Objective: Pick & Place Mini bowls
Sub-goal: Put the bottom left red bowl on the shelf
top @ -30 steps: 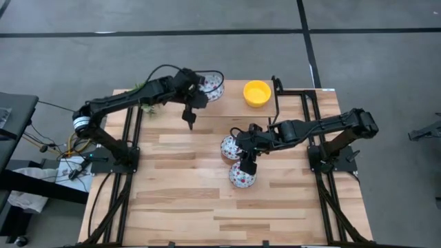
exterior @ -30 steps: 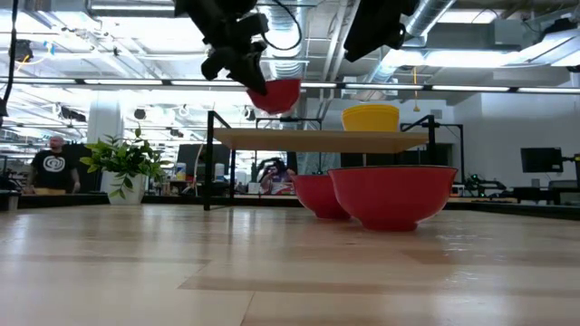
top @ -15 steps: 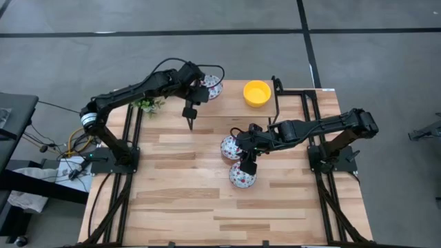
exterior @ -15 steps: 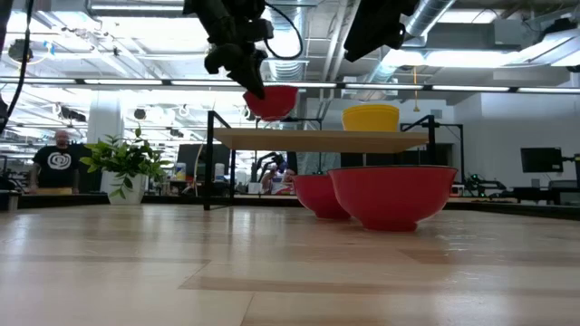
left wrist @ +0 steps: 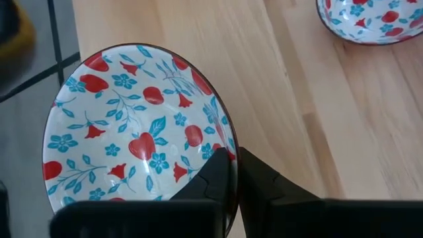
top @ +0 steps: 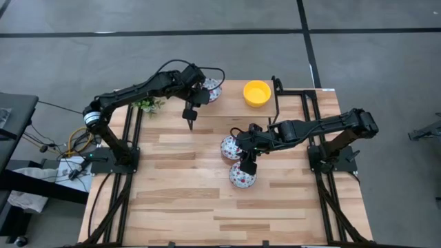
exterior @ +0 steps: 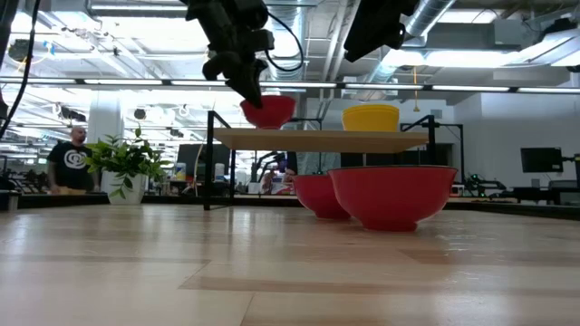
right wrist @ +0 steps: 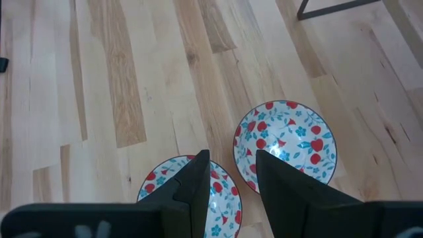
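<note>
My left gripper (top: 198, 94) is shut on a mini bowl (top: 211, 89), white with red-and-blue flowers inside (left wrist: 135, 125) and red outside (exterior: 268, 110). It holds the bowl just above the raised wooden shelf (exterior: 317, 139) at the table's far side. A yellow mini bowl (top: 257, 93) stands on that shelf (exterior: 370, 118). Two more floral bowls (top: 231, 147) (top: 242, 176) rest on their bases on the table. My right gripper (right wrist: 230, 165) is open and empty above them (top: 247, 153). My left gripper pinches the bowl's rim (left wrist: 223, 151) between its two fingers, one finger inside (left wrist: 213, 177) the bowl and one outside (left wrist: 264, 182). The bowl is mouth up and nearly level, its base close over the shelf; whether it touches the shelf I cannot tell.
A small green plant (top: 146, 105) stands at the table's far left corner (exterior: 127, 163). The shelf's black frame (top: 275, 89) rises beside the yellow bowl. A person (exterior: 68, 163) is in the room behind. Bare wood (top: 207, 213) lies toward the near edge.
My left gripper has come down toward the shelf with the floral bowl, still shut on its rim; the bowl now sits lower, close over the shelf top. My right gripper has kept still.
</note>
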Motion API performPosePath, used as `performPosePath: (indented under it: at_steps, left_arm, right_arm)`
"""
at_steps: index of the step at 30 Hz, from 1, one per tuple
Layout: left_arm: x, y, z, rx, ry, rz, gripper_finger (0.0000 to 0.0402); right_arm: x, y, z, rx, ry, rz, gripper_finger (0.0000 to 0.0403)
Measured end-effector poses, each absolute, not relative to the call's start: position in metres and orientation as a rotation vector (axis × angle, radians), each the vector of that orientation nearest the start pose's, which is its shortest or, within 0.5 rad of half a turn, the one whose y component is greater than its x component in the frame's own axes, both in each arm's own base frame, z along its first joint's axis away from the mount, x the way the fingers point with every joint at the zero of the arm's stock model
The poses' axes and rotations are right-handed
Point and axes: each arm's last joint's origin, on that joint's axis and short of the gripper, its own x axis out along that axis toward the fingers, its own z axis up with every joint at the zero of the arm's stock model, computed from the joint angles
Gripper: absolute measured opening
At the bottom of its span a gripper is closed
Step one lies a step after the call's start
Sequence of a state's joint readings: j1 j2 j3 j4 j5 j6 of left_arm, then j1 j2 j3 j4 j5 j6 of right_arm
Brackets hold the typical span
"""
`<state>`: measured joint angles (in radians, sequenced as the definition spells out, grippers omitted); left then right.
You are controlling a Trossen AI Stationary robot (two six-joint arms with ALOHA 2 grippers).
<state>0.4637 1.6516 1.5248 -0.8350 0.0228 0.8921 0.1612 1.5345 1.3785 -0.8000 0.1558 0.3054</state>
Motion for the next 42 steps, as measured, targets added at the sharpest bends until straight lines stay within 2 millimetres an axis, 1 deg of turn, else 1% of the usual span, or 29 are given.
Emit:
performPosePath:
  at_steps: [9,25,35,42]
  left_arm:
    - [0.309,0.1537,0.3056,0.563,1.069,-0.054,0.0019]
    - [0.3089,0.1539,0.3053,0.559,1.07,-0.051,0.0021]
    - [0.3087,0.1537,0.3058,0.56,1.068,-0.05,0.0072]
    - [0.3086,0.1537,0.3057,0.556,1.069,-0.049,0.0079]
  right_arm:
    - [0.314,0.0465,0.3098,0.132,0.933,-0.139,0.0113]
    - [0.314,0.0465,0.3098,0.131,0.933,-0.139,0.0113]
    - [0.314,0.0465,0.3098,0.131,0.933,-0.139,0.0113]
    - [0.3139,0.0465,0.3098,0.131,0.933,-0.139,0.0113]
